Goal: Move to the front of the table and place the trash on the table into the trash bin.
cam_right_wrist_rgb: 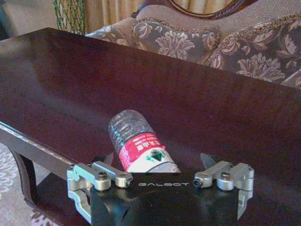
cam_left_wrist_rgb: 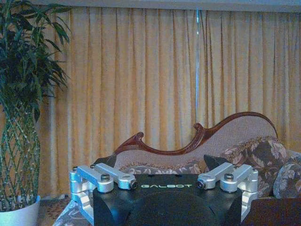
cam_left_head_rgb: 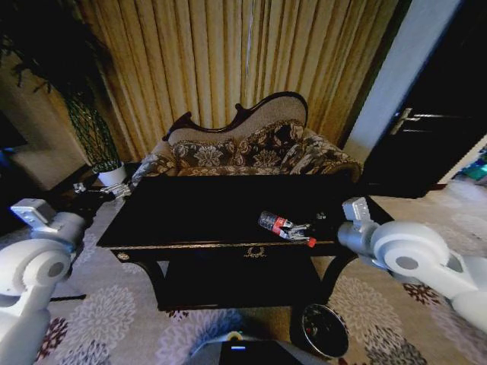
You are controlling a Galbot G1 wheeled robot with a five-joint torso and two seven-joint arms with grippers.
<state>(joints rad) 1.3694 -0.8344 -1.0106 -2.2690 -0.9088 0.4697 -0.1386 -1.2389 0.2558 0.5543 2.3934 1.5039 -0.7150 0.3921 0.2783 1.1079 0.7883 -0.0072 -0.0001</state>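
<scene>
A large near-black wooden desk [cam_left_head_rgb: 198,209] with gold trim, a central gold ornament and curved legs stands on a floral-patterned carpet [cam_left_head_rgb: 114,319]. A small clear plastic bottle [cam_left_head_rgb: 283,225] with a red cap and red-white label lies on its side on the desktop, near the front edge. A small round bin [cam_left_head_rgb: 325,330] sits on the carpet by the desk's front right leg.

"GALBOT" on the left end effector [cam_left_wrist_rgb: 164,186] and right end effector [cam_right_wrist_rgb: 160,184]
</scene>
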